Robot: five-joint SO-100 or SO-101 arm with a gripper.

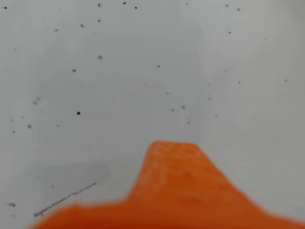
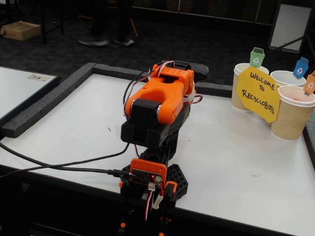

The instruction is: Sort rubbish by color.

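Rubbish wads are not lying loose on the white table point(image 2: 236, 147) in either view; only an orange patch, possibly the orange wad point(image 2: 297, 97), is showing inside the nearest of three paper cups, though it is too small to tell for certain. The three beige ribbed cups point(image 2: 290, 115) are standing together at the far right corner of the table in the fixed view, each carrying a small coloured flag: green point(image 2: 257, 57), blue point(image 2: 300, 67) and orange point(image 2: 310, 82). A yellow sign point(image 2: 258, 93) reading "Welcome to Recyclobots" is leaning against their front.

The orange and black arm point(image 2: 160, 101) is sitting folded over its base at the near table edge, with cables trailing off to the left. The gripper point(image 2: 189, 71) is tucked behind the arm, so whether its jaws are spread or pressed together cannot be told. In the wrist view, a blurred orange finger point(image 1: 174, 176) is rising from the bottom edge over the speckled white surface point(image 1: 119, 71), pinching nothing visible.
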